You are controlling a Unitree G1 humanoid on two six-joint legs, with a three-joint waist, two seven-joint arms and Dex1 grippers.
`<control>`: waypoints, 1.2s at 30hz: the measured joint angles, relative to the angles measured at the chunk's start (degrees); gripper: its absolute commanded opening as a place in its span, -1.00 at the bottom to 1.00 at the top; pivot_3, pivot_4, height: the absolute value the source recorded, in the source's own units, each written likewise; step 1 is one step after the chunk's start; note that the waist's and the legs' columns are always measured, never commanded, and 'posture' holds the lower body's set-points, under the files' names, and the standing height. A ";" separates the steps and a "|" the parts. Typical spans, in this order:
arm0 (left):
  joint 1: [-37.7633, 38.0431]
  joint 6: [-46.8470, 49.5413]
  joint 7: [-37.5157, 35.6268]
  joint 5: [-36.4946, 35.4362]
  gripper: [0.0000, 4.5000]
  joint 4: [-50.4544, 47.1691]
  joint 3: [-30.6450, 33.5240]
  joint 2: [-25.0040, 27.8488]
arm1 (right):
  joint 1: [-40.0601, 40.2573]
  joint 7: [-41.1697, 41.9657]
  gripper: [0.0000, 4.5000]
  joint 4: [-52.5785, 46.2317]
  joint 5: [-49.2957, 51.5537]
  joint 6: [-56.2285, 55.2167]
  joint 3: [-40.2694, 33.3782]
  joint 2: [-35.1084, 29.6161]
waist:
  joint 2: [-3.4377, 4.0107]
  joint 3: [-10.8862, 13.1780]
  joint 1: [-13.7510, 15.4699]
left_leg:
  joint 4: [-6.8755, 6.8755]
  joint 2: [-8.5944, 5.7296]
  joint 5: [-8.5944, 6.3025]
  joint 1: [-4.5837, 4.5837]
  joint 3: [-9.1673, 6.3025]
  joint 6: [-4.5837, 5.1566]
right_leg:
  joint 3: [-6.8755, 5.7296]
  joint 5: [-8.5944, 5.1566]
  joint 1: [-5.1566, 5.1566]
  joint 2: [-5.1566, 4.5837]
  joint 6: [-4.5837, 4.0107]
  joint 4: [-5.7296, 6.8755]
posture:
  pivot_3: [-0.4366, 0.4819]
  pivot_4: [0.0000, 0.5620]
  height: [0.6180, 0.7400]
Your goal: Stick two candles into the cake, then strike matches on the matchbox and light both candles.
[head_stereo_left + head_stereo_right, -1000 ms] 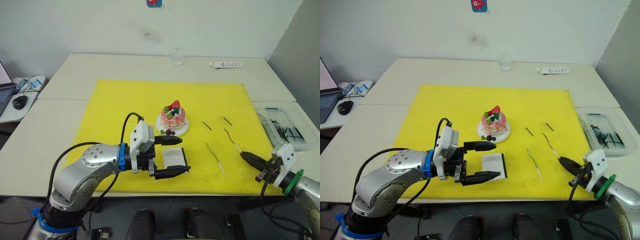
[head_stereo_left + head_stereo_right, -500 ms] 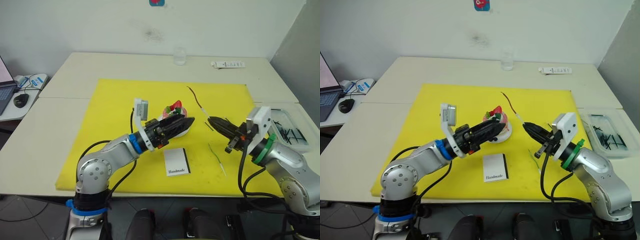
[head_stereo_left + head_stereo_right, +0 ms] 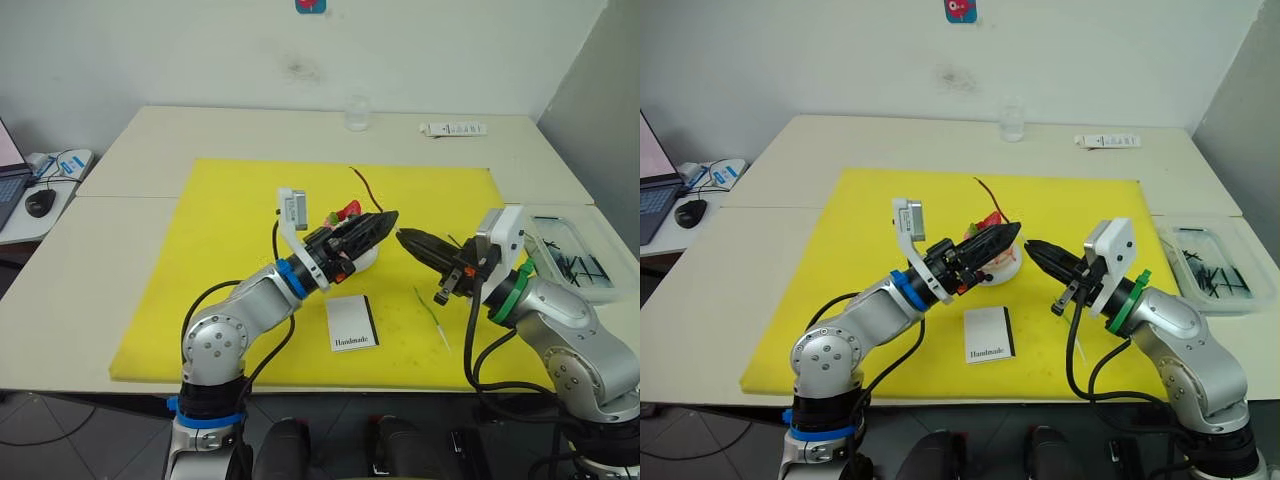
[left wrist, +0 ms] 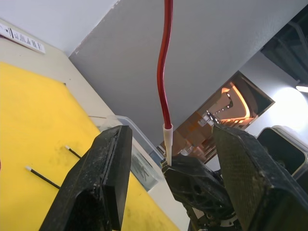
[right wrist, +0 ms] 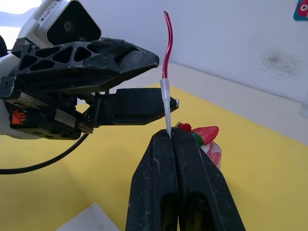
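Observation:
My right gripper point(image 3: 401, 236) is shut on the white end of the dark red candle point(image 5: 167, 43), which stands up from its tips, slightly curved. The left gripper point(image 3: 390, 219) is open, and in the left wrist view the candle rises between its two fingers point(image 4: 108, 159) without touching them. The two grippers meet tip to tip just right of the pink cake point(image 5: 207, 137) on its white plate point(image 3: 1002, 272). The green candle point(image 3: 428, 308) lies on the yellow mat point(image 3: 220, 250) in front of the right gripper. The white matchbox point(image 3: 352, 322) lies flat in front of the cake. Two matches point(image 4: 42, 176) lie on the mat.
A clear tray point(image 3: 565, 250) with dark sticks stands off the mat's right edge. A glass point(image 3: 356, 112) and a white remote-like bar point(image 3: 452, 128) sit at the back of the table. A mouse point(image 3: 40, 203) rests on the desk at far left.
The right gripper has picked the red candle off the mat and carried it left to beside the cake. The left gripper has left the matchbox and risen to beside the cake, meeting the right one.

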 measured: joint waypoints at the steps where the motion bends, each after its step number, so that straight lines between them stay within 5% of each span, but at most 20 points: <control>1: -0.01 -0.19 0.03 0.26 0.32 0.00 -0.17 -0.12 | -0.26 -0.33 -1.00 0.00 0.00 0.02 0.28 0.09 | 0.00 0.00 0.00 | 0.00 0.00 0.00 0.00 0.00 0.00 | 0.00 0.00 0.00 0.00 0.00 0.00 | -0.05 -0.47 1.00; 17: -0.04 -2.26 -0.16 0.69 0.32 0.06 -0.62 -1.65 | -2.05 -1.89 -1.00 -1.89 0.16 1.20 1.54 0.27 | 0.00 0.00 -0.01 | -0.02 0.02 0.00 0.00 -0.02 0.00 | -0.01 0.00 -0.01 0.13 -0.01 -0.03 | -0.05 -0.47 1.00; 26: 0.34 -2.30 -0.06 0.44 -0.95 0.03 -0.59 -1.69 | -2.13 -2.25 -1.00 -2.01 0.16 1.85 1.59 0.84 | 0.00 0.00 -0.02 | -0.02 0.03 0.00 -0.01 -0.02 0.00 | 0.00 -0.01 -0.02 0.14 -0.01 -0.04 | -0.05 -0.47 1.00; 36: 0.42 -2.30 0.54 0.19 -1.00 -0.10 -0.56 -1.74 | -2.13 -2.20 -0.91 -2.01 0.17 2.09 1.60 1.19 | -0.01 0.00 -0.02 | -0.03 0.04 0.00 -0.02 -0.02 0.00 | -0.01 -0.01 -0.03 0.15 -0.02 -0.05 | -0.05 -0.47 1.00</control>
